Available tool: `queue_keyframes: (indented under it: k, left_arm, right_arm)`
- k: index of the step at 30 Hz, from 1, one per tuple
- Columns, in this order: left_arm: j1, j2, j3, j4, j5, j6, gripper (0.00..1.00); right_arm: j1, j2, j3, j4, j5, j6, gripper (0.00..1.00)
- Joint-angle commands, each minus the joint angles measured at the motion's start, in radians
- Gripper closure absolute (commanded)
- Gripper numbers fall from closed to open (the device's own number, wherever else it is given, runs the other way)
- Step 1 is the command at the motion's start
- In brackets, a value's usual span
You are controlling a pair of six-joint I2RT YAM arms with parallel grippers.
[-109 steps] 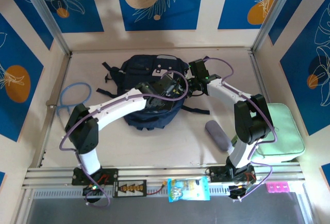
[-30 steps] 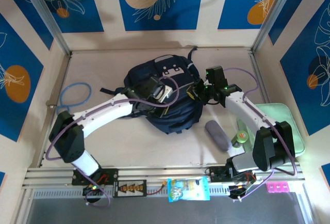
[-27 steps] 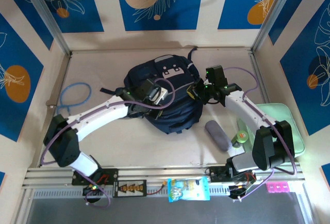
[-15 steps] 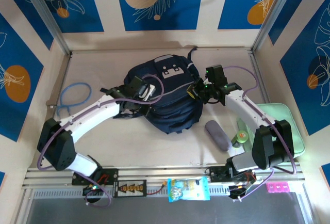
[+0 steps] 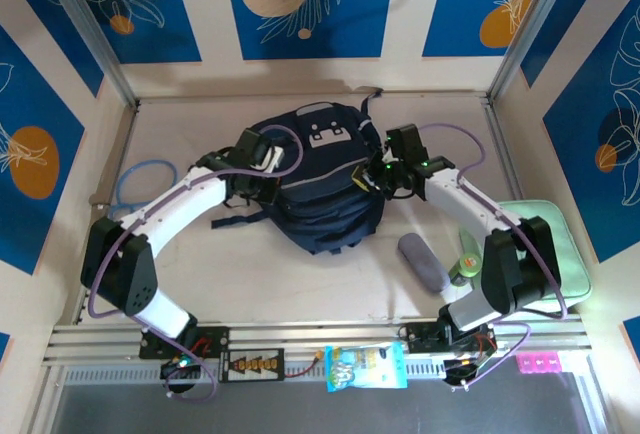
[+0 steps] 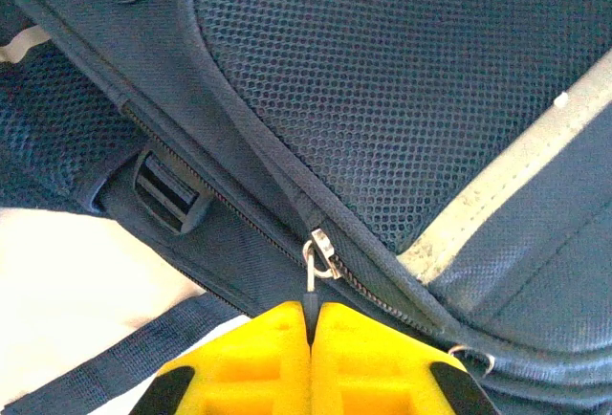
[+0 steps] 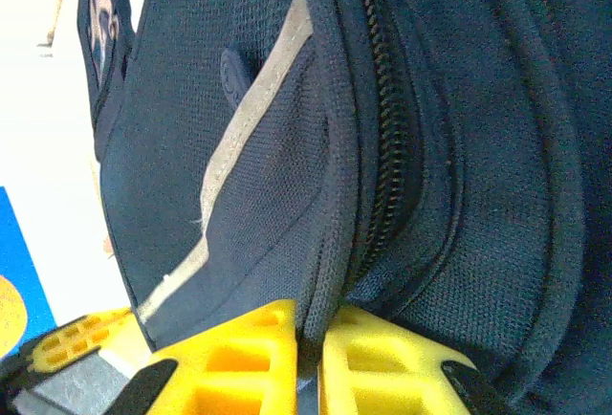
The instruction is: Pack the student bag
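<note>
Student bag on surface, contents hidden; zipper pull is clamped by left fingers, a fabric fold by right fingers.

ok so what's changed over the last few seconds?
Left gripper, shut on the zipper pull, slid from the middle of the student bag to its left side. The bag shifted right before that. Right gripper stays clamped on the bag's right edge. Blue cable, grey pouch and mint-green case are unmoved.

A blue cable loop lies at the left; a grey pouch and a mint-green case lie at the right.
</note>
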Motion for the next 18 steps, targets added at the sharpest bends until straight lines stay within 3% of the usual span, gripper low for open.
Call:
queue_keyframes:
  k: [1,5,9,12,14,18]
  left_arm:
    - [0.063,-0.03,-0.035,0.046,0.01,0.014,0.92]
    - [0.086,-0.069,-0.047,0.048,0.02,0.002,0.53]
    - [0.094,-0.168,-0.073,0.045,-0.011,-0.002,0.24]
    - [0.109,-0.258,-0.105,0.062,-0.043,-0.006,0.11]
    - [0.128,-0.307,-0.119,0.066,-0.061,-0.011,0.05]
    - [0.186,-0.354,-0.103,0.037,-0.024,-0.018,0.03]
  right_arm:
    - [0.04,0.064,0.061,0.057,-0.042,-0.035,0.88]
    - [0.081,0.066,0.142,-0.075,0.054,-0.127,0.81]
    - [0.121,-0.034,0.128,-0.235,0.202,-0.236,0.51]
    - [0.121,-0.124,0.096,-0.345,0.304,-0.289,0.38]
    - [0.116,-0.174,0.052,-0.399,0.385,-0.315,0.36]
    - [0.036,-0.242,-0.084,-0.503,0.497,-0.313,0.26]
